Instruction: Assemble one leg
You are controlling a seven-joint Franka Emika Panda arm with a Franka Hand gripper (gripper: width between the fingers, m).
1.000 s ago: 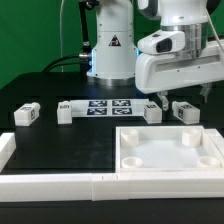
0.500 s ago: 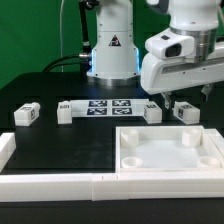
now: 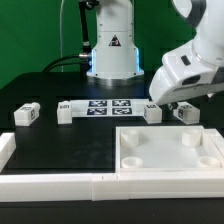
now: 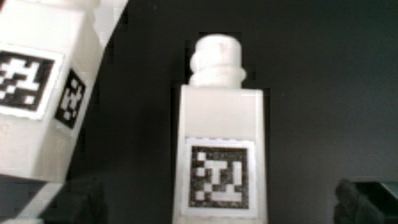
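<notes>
Our tool (image 3: 176,101) hangs tilted and low over the worktop (image 3: 60,140) at the exterior view's right, its jaws wide and holding nothing. In the wrist view the leg (image 4: 219,120) lies flat, tag up. Its tag end sits in line between the dark fingertips (image 4: 365,195), and its round peg points away from them. A second leg (image 4: 45,90) lies beside it, apart. The exterior view shows two legs under the tool, behind the top (image 3: 168,150) and right of the marker board (image 3: 105,106). The right-hand one of them is the centred one.
</notes>
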